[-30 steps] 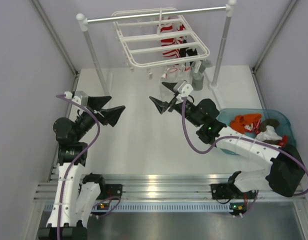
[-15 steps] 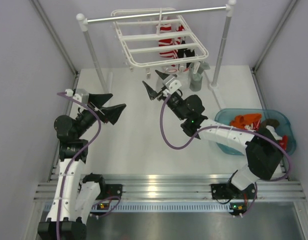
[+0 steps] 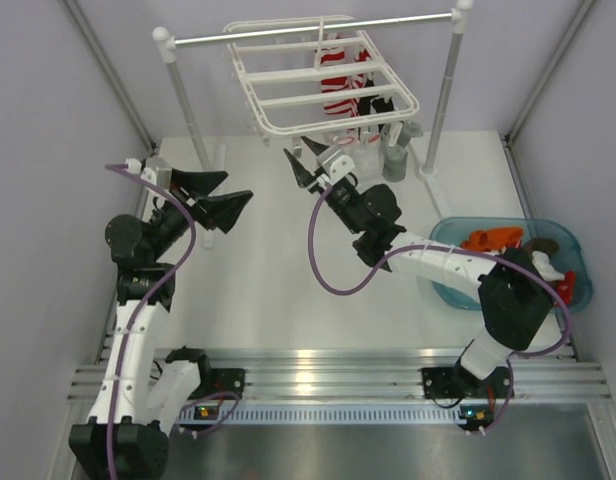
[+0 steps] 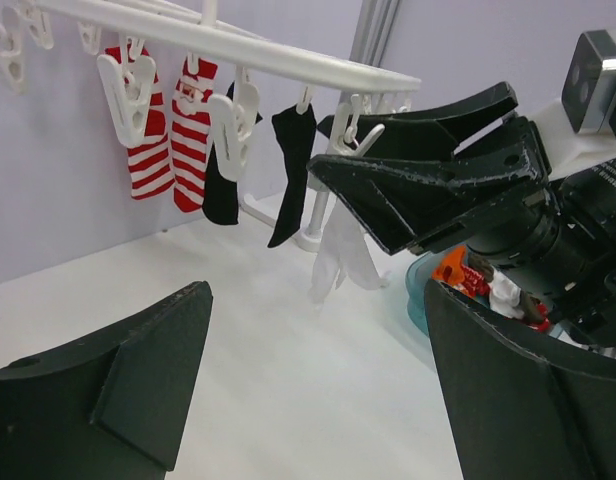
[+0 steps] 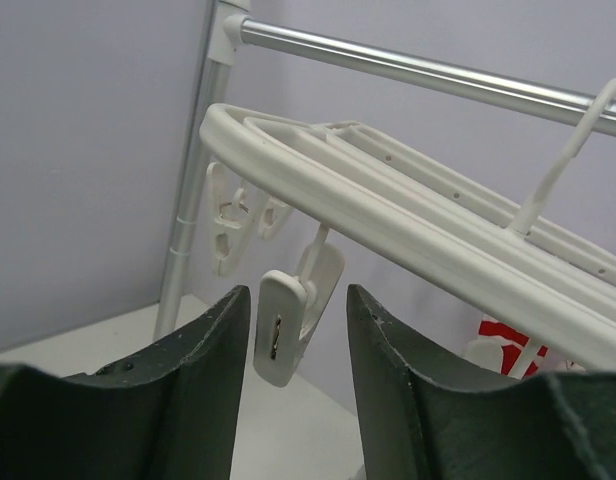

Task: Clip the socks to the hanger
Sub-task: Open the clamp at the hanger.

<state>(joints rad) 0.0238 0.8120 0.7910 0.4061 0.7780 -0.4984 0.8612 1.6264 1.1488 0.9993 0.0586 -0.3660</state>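
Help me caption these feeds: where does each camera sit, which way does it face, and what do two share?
Top external: fixed above and behind the arms, looking down on the table, hanger and both arms.
Left wrist: on the left arm, looking across at the hung striped socks; the left jaws at the bottom corners.
Right wrist: on the right arm, looking across at the hanger's near edge; a clip hangs between the right jaws.
Shared: top and left wrist both show the right jaws and the bin.
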